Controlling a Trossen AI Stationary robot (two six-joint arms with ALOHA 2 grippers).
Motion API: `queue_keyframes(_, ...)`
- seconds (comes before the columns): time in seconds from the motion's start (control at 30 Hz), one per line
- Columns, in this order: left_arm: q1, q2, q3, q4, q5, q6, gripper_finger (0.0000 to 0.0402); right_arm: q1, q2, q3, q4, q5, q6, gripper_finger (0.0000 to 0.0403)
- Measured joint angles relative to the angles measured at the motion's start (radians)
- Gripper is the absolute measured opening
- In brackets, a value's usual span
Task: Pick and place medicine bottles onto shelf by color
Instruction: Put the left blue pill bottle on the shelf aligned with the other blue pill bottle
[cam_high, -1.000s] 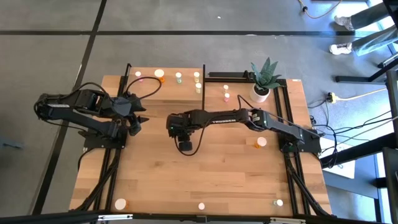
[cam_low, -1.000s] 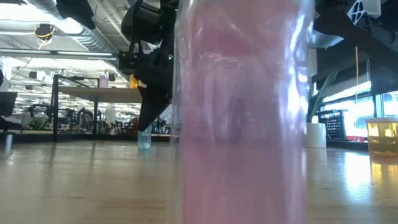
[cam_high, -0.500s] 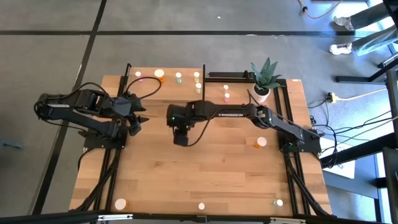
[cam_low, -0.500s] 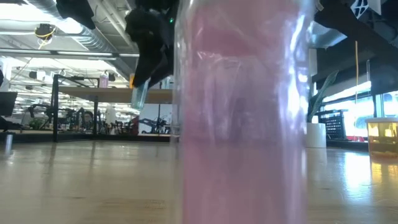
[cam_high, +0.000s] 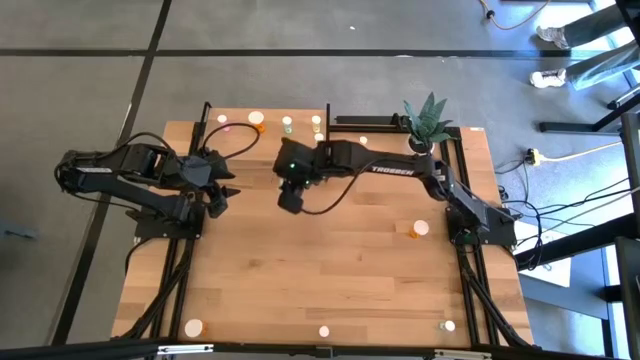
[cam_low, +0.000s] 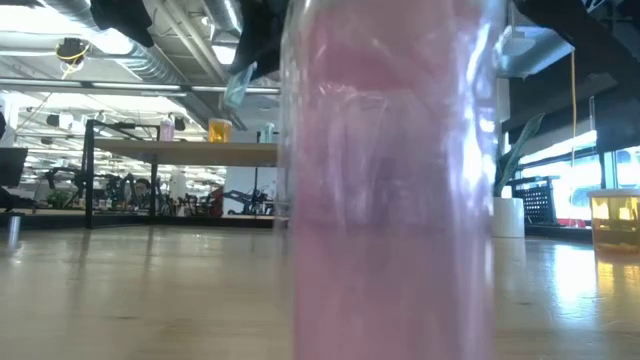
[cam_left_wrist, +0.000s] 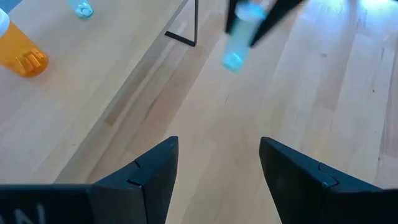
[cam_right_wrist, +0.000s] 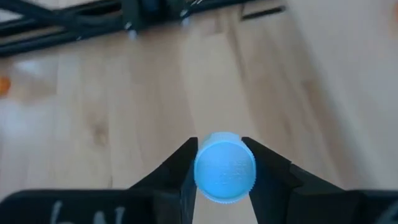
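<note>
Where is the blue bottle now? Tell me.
The blue bottle is clamped in the right claw, held above the tabletop's rear middle, near the shelf.

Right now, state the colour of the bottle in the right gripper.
Light blue bottle, clearest in the right wrist view.

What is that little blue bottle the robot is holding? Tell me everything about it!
The blue bottle is a tiny round one, pale see-through blue, seen end-on in the right wrist view. The right gripper pinches it between two dark fingers, one on each side. From the left wrist view it hangs tilted in the air, above the wooden table, touching nothing else.
</note>
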Motion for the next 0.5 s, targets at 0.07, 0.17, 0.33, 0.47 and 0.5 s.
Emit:
queue_keyframes(0.07,0.000,0.000,0.000,0.002,0.000,-0.004,0.0218,-0.011,-0.011,0.000,0.008,0.025,-0.011,0.0116)
queue_keyframes(0.17,0.000,0.000,0.000,0.019,-0.001,-0.004,0.0218,-0.031,-0.021,0.000,0.032,0.028,-0.028,0.0116)
queue_keyframes(0.33,0.000,0.004,0.000,0.031,-0.001,-0.005,0.0218,-0.075,-0.023,0.000,0.074,0.025,-0.081,0.0116)
queue_keyframes(0.47,0.000,0.008,0.000,0.032,-0.001,-0.005,0.0218,-0.114,-0.015,0.000,0.067,0.028,-0.123,0.0116)
queue_keyframes(0.5,0.000,0.010,0.000,0.032,-0.001,-0.006,0.0218,-0.123,-0.015,-0.002,0.059,0.029,-0.123,0.0116)
